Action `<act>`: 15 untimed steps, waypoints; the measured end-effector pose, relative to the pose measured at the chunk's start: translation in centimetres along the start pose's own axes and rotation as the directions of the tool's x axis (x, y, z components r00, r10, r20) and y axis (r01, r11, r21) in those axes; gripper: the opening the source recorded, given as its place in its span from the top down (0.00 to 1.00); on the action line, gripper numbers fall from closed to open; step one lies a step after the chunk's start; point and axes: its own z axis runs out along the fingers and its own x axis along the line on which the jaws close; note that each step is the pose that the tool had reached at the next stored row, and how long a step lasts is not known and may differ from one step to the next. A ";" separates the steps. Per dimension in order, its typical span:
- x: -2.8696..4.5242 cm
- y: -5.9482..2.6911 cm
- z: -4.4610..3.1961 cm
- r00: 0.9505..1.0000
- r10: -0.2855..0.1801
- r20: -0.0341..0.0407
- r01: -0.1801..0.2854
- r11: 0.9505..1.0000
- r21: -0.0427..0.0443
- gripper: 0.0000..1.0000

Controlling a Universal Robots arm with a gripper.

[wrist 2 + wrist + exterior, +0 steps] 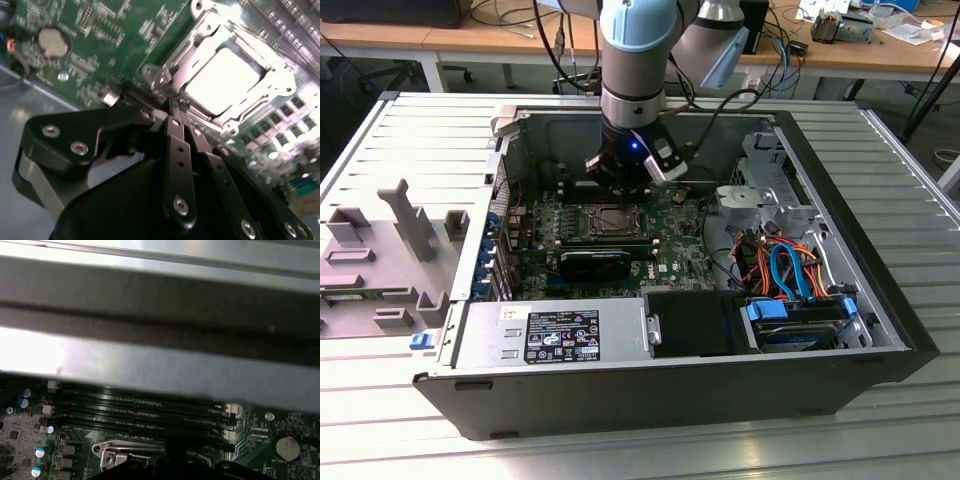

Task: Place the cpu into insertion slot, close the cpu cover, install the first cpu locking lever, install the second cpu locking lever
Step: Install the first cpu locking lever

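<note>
**Two fingers together at the socket's edge**

Two black fingers (176,135) of the gripper (177,107) stand pressed together with nothing between them in the second wrist view, their tips down at the edge of the insertion slot (227,80), close to a silvery metal tab (159,76) at the corner of the frame. Whether the tips touch the metal cannot be told.

Just past the tips lies the cpu (220,82), its pale top glaring under the light, seated flat in the socket. The cpu cover (210,30) lies down over it, the chip showing through the square window. The locking levers are hard to pick out against the bright metal.

Around the socket spreads the green circuit board (100,40), with a round coin battery (52,42) well apart from the gripper.

From the exterior view, the arm (638,60) reaches down into the open computer case (860,300), and the gripper (618,185) sits at the far edge of the insertion slot (610,222); its tips are hidden behind its own body there.

The first wrist view shows long black memory slots (135,412) near the cover's metal edge (125,452); blurred grey bands of the case wall (160,365) block the rest.
</note>
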 end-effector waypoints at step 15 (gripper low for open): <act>0.16 -1.55 -3.21 1.000 0.000 -0.002 0.000 1.000 0.014 0.89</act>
